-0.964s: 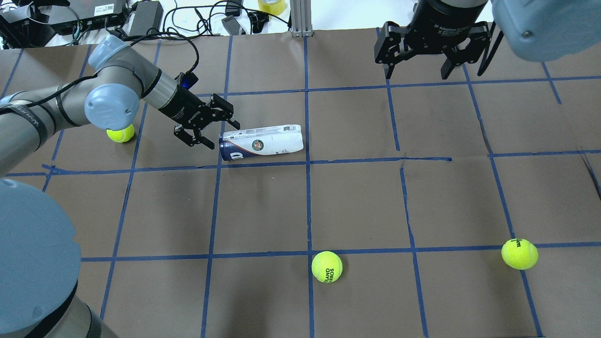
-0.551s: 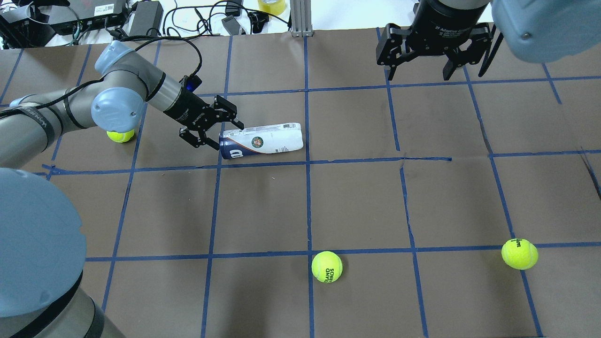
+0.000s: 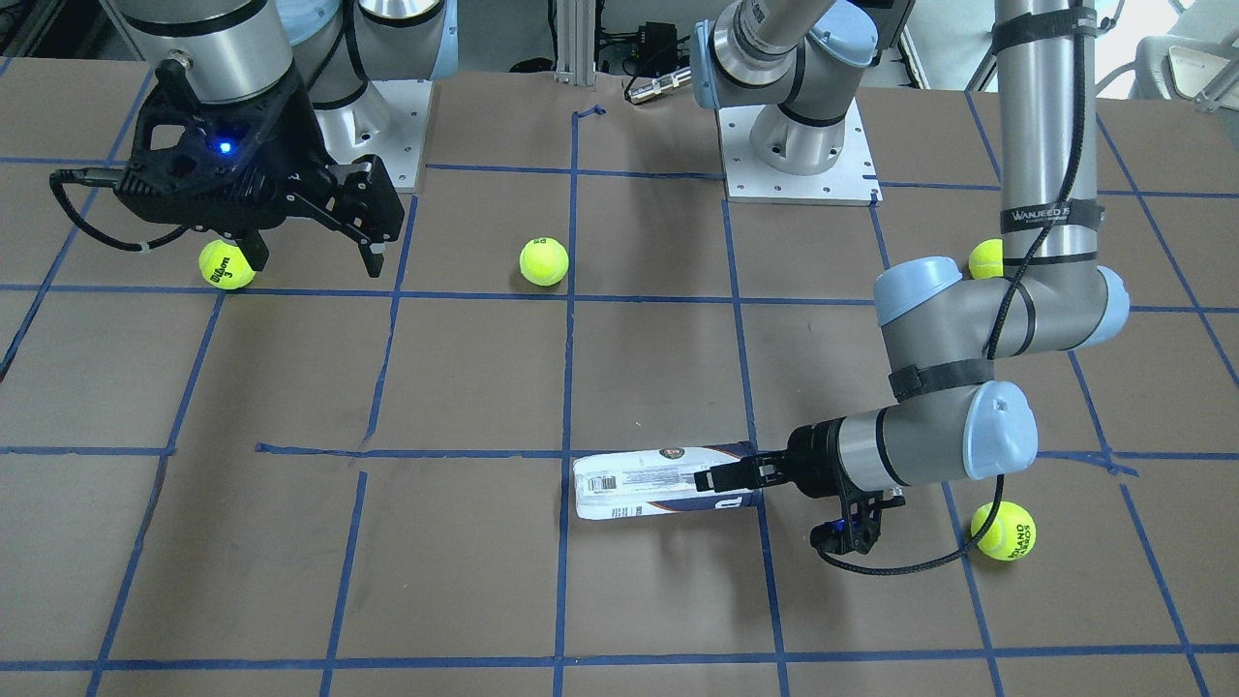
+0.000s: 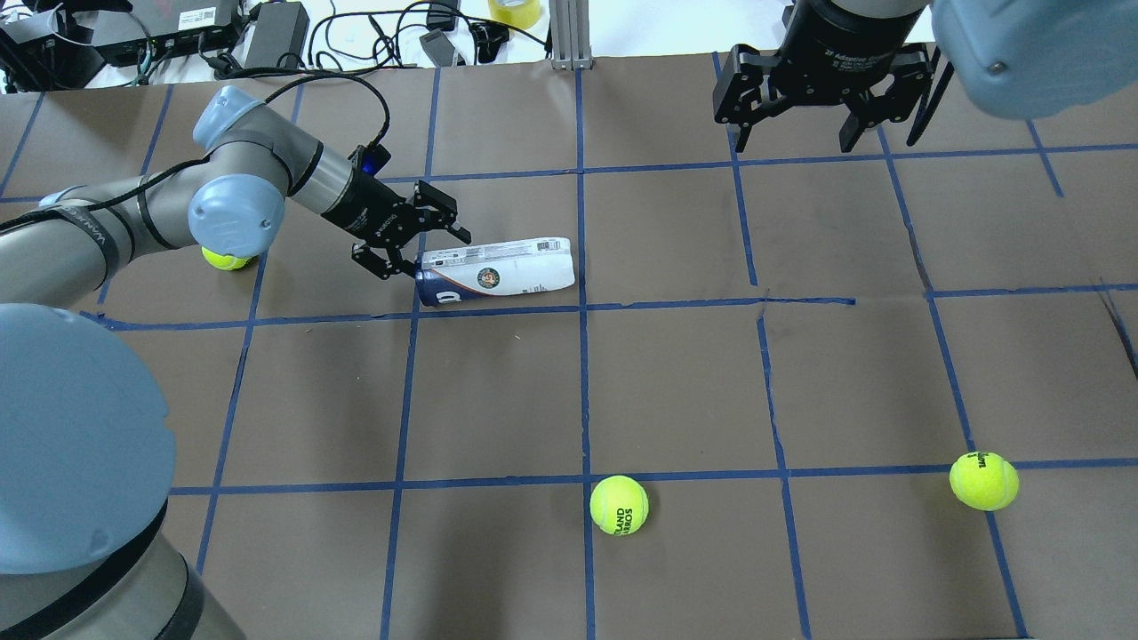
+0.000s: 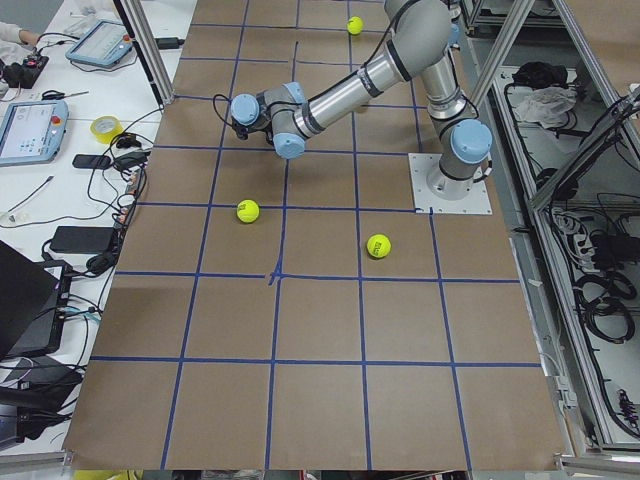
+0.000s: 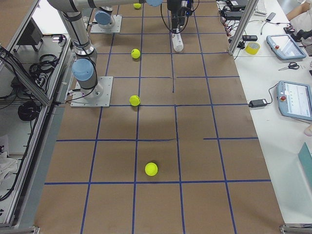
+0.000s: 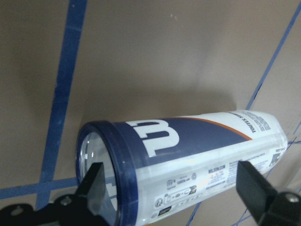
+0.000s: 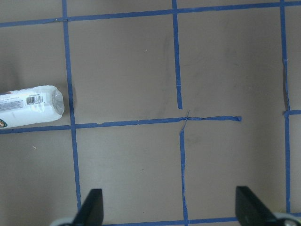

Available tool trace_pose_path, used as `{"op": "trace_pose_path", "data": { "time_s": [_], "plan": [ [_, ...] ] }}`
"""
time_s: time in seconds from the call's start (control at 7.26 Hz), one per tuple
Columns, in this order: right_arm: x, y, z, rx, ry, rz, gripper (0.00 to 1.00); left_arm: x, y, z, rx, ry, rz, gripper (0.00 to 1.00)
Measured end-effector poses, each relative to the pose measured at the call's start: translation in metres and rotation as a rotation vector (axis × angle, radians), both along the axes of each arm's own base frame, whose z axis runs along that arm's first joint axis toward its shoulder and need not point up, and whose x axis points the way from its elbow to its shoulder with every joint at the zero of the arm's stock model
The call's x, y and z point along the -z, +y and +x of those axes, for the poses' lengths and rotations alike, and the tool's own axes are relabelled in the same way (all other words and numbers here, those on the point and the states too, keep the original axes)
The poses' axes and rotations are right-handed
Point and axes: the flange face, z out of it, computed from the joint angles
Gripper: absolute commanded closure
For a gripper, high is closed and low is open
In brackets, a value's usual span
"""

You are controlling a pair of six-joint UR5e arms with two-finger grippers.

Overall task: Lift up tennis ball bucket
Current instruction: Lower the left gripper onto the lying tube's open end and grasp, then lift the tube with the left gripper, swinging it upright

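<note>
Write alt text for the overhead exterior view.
The left gripper, open, flanks the navy end of the tennis ball bucket, which lies on its side on the brown gridded table. The right gripper hangs open at the far edge; three tennis balls lie scattered.

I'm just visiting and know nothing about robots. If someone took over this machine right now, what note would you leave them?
Left end effector: open, straddling the navy-rimmed end of the Wilson tennis ball can, not closed on it.
Right end effector: open and empty, up over the far side of the table, away from the can.
Can: lying on its side on the table, not lifted.
Done: the approach.
Left to do: close on the can and lift it.
</note>
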Motion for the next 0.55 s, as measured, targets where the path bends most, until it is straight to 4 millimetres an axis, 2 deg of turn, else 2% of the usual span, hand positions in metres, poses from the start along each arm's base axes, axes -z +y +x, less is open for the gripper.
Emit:
{"op": "trace_pose_path", "data": {
  "time_s": [0.14,0.28,0.55],
  "plan": [
    [0.0,0.0,0.0001,0.0,-0.001,0.0,0.0,0.0001,-0.0001,-0.0008,-0.009,-0.001,0.007,0.94],
    [-0.0001,0.0,-0.0003,0.0,0.0,0.0,0.0,-0.0001,-0.0003,-0.0009,-0.014,-0.004,0.014,1.0],
    [-0.0002,-0.0001,-0.0009,-0.001,0.003,-0.001,0.0,-0.0083,-0.0011,-0.0003,-0.04,-0.018,0.03,1.0]
  ]
}}
